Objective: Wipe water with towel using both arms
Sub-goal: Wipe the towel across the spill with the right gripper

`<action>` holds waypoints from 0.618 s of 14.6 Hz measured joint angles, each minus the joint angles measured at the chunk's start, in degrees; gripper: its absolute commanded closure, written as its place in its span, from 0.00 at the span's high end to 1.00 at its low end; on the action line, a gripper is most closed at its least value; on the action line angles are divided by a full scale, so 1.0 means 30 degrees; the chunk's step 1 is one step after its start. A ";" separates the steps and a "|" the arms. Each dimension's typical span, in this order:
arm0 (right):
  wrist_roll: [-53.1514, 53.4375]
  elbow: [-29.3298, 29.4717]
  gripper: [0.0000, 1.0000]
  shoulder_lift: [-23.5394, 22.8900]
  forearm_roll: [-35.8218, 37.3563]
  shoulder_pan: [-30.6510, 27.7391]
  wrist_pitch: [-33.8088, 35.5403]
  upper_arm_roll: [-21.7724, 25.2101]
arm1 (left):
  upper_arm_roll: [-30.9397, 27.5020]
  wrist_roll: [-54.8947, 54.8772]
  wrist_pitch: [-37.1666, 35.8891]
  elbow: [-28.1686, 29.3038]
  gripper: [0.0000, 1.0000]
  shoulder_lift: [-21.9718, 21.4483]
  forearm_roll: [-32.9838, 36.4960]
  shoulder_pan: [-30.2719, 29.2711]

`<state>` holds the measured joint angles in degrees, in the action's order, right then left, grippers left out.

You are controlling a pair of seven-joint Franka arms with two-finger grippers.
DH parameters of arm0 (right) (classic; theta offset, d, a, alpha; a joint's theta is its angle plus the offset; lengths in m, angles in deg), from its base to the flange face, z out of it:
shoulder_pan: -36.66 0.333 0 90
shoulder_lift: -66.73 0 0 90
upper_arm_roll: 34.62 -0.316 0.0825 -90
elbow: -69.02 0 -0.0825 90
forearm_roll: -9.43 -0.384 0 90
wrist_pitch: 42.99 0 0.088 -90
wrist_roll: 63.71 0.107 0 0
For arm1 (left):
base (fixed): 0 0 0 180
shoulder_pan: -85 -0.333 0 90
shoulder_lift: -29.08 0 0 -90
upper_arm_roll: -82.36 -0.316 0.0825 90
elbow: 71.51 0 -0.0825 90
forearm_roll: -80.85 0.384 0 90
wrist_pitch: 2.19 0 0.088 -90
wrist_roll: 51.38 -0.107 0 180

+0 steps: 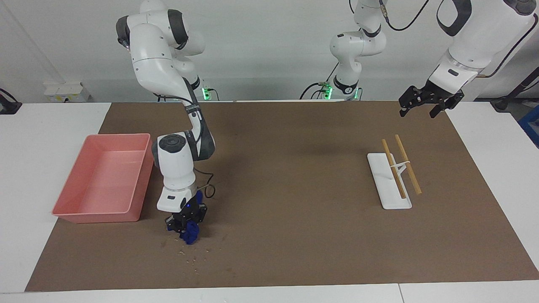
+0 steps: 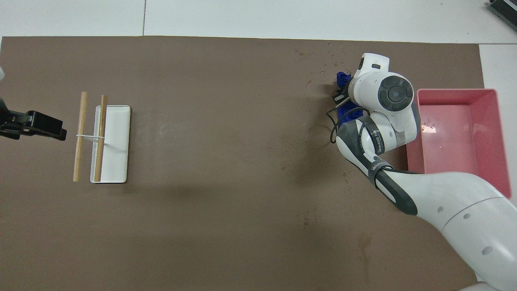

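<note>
Pink tray (image 1: pixel 105 176) holds nothing solid; glistening patch on its floor. Right gripper (image 1: pixel 186 223) beside the tray, pointing down, clamped on the blue towel (image 1: pixel 191 233) at the mat, water droplets (image 1: pixel 191 254) just beside. Left gripper (image 1: pixel 425 101) waits raised, fingers spread apart.

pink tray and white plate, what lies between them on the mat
Mostly bare brown mat; only the right gripper holding the blue towel beside the pink tray, in the facing view.

Right tool (image 1: pixel 185 223) lowered and clamped; left tool (image 1: pixel 425 103) raised.
</note>
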<state>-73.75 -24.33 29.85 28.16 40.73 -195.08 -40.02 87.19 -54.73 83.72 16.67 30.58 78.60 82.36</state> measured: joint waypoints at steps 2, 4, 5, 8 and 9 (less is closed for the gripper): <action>0.0072 0.0274 0.00 -0.0198 -0.0001 0.0021 0.0000 -0.0019 | 0.0000 0.0000 0.0000 0.0000 1.00 0.0000 0.0000 0.0000; 0.0829 0.0291 0.00 -0.0223 -0.0017 0.0053 0.0000 -0.0035 | 0.0000 0.0000 0.0000 0.0000 1.00 0.0000 0.0000 0.0000; 0.1313 0.0293 0.00 -0.0227 -0.0114 0.0131 -0.0001 -0.0038 | 0.0000 0.0000 0.0000 0.0000 1.00 0.0000 0.0000 0.0000; 0.1979 0.0266 0.00 -0.0230 -0.1912 0.0413 0.0004 -0.0012 | 0.0000 0.0000 0.0001 0.0000 1.00 0.0000 0.0000 0.0000; 0.1987 0.0257 0.00 -0.0224 -0.2722 0.0453 0.0004 0.0005 | 0.0000 0.0000 0.0001 0.0000 1.00 -0.0001 0.0000 0.0000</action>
<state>-67.78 -23.56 29.18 19.99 42.09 -195.07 -40.01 87.19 -54.73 83.72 16.67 30.58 78.60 82.36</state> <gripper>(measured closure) 0.811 0.000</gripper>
